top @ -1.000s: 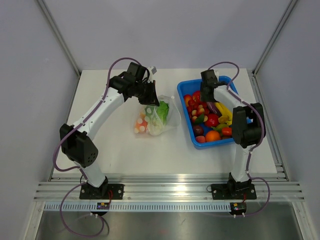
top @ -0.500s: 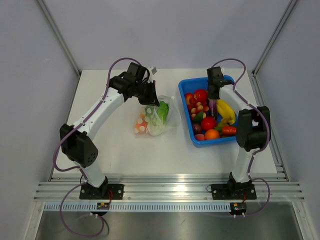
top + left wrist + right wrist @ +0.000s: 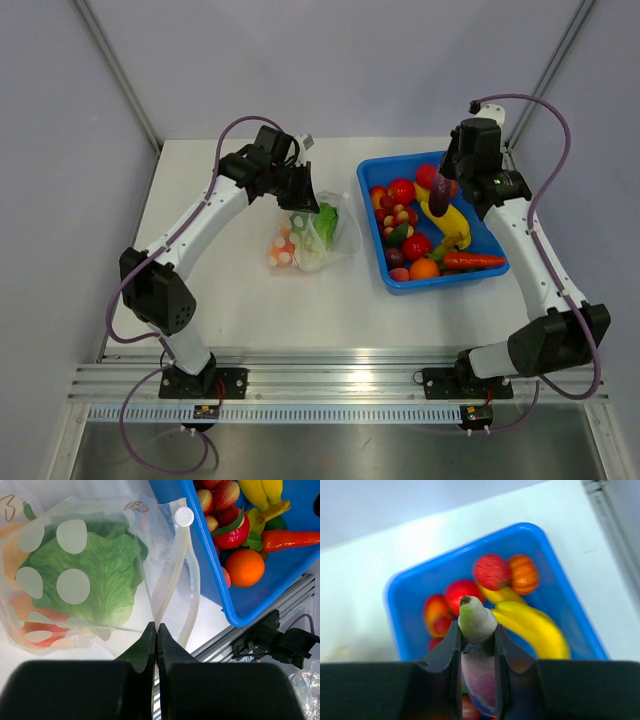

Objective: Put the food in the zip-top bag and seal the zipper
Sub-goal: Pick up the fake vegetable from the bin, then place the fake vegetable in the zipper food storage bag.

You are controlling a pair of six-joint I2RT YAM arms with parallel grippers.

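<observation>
The clear dotted zip-top bag (image 3: 335,235) lies left of the blue tray, with green lettuce (image 3: 322,222) and orange and red pieces inside it. My left gripper (image 3: 300,190) is shut on the bag's mouth edge. In the left wrist view the pale zipper (image 3: 172,575) runs up from my left gripper (image 3: 157,627), and the lettuce (image 3: 95,575) shows through the plastic. My right gripper (image 3: 440,190) is shut on the purple eggplant (image 3: 437,197) and holds it above the tray. In the right wrist view the eggplant (image 3: 480,675) sits stem-up between the jaws of my right gripper (image 3: 476,626).
The blue tray (image 3: 440,284) at the right holds more food: a yellow banana (image 3: 452,222), a carrot (image 3: 475,261), an orange (image 3: 425,269), red pieces. The tray's near-left corner (image 3: 235,620) lies close to the bag's mouth. The metal rail runs along the table's near edge.
My right gripper has shut on the eggplant and lifted it out of the tray, the arm swinging out to the right. The left arm and bag have not moved.
</observation>
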